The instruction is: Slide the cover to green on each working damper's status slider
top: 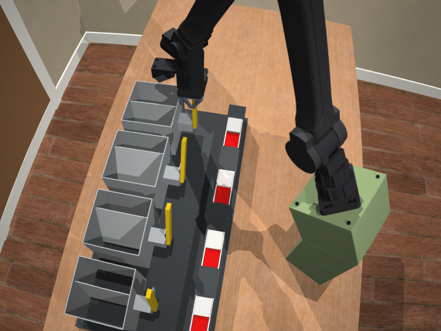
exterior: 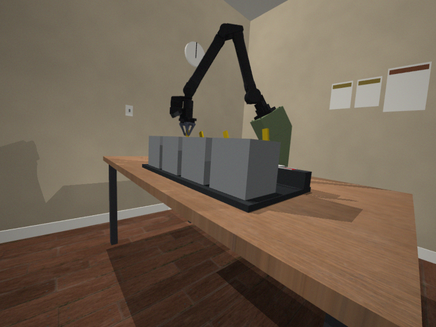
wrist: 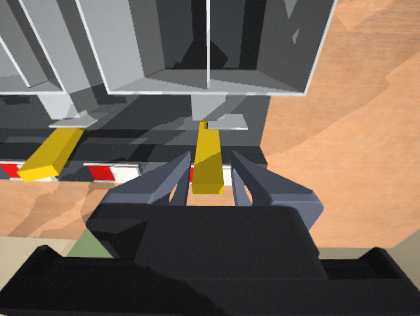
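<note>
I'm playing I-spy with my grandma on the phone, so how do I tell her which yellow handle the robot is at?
Find the row of four open grey boxes on the wooden table. At the end farthest from the cut-off slider, an upright yellow handle sticks up. Only this one has the gripper's fingertips on either side.

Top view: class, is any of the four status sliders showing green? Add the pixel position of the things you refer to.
No, each of the four status sliders (top: 233,125) shows a white cover beside a red patch, with no green visible.
</note>
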